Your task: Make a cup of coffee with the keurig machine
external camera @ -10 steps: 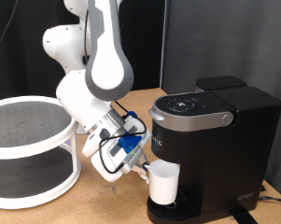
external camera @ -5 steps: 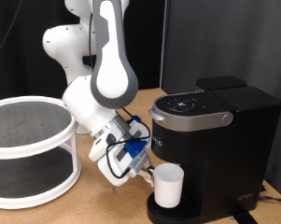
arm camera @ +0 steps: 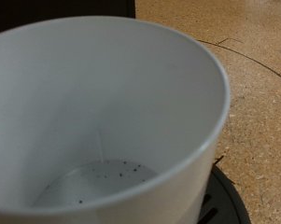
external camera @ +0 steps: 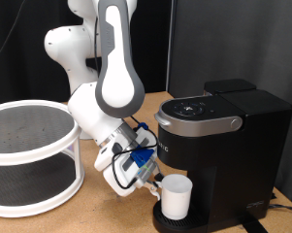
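- White cup (external camera: 176,196) sits low centre, on the keurig machine (external camera: 218,155) drip tray (arm camera: 235,201), under the spout.
- Your claw (external camera: 155,182) is at its handle; grip state can't be told.
- Keep the cup upright, centred.

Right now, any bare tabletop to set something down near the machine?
Bare wood in front of the white rack, at the exterior view's bottom. Crowded where the gripper brings the cup to the keurig machine drip tray.
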Robot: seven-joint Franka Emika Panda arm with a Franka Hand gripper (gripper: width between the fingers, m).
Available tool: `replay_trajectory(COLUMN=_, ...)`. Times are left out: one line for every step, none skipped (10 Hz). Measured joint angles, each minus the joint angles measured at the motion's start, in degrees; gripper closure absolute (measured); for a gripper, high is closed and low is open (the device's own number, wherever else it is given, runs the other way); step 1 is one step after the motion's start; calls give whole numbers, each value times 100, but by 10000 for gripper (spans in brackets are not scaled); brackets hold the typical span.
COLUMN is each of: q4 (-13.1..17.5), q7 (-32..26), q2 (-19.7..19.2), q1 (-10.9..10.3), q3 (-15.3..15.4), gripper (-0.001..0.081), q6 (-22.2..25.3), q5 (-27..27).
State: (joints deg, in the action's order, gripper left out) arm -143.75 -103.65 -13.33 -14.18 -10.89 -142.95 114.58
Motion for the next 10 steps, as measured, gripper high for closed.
replay_trajectory(q4=-1, q7=0, q2=-8, q1=4, q3=0, gripper=492, q6=42, q5=0)
replay_trajectory(q4=-7, q7=10, q2=-7, q1=19, q3=-4, gripper=492, q6=75, q5=-2)
replay_trajectory(q4=-33, q7=44, q2=6, q1=33, q3=-31, gripper=310, q6=104, q5=-46)
replay_trajectory(q4=-84, q7=132, q2=49, q1=68, q3=-58, gripper=175, q6=132, q5=-184)
replay_trajectory(q4=-159, q7=271, q2=135, q1=116, q3=-89, gripper=175, q6=173, q5=-396)
replay_trajectory(q4=-266, q7=425, q2=256, q1=174, q3=-133, gripper=34, q6=252, q5=-642)
replay_trajectory(q4=-395, q7=661, q2=413, q1=240, q3=-194, gripper=34, q6=338, q5=-996)
replay_trajectory(q4=-523, q7=931, q2=584, q1=309, q3=-258, gripper=9, q6=402, q5=-1376)
replay_trajectory(q4=-643, q7=1173, q2=760, q1=371, q3=-318, gripper=3, q6=449, q5=-1712)
replay_trajectory(q4=-761, q7=1388, q2=939, q1=430, q3=-393, gripper=3, q6=500, q5=-2006)
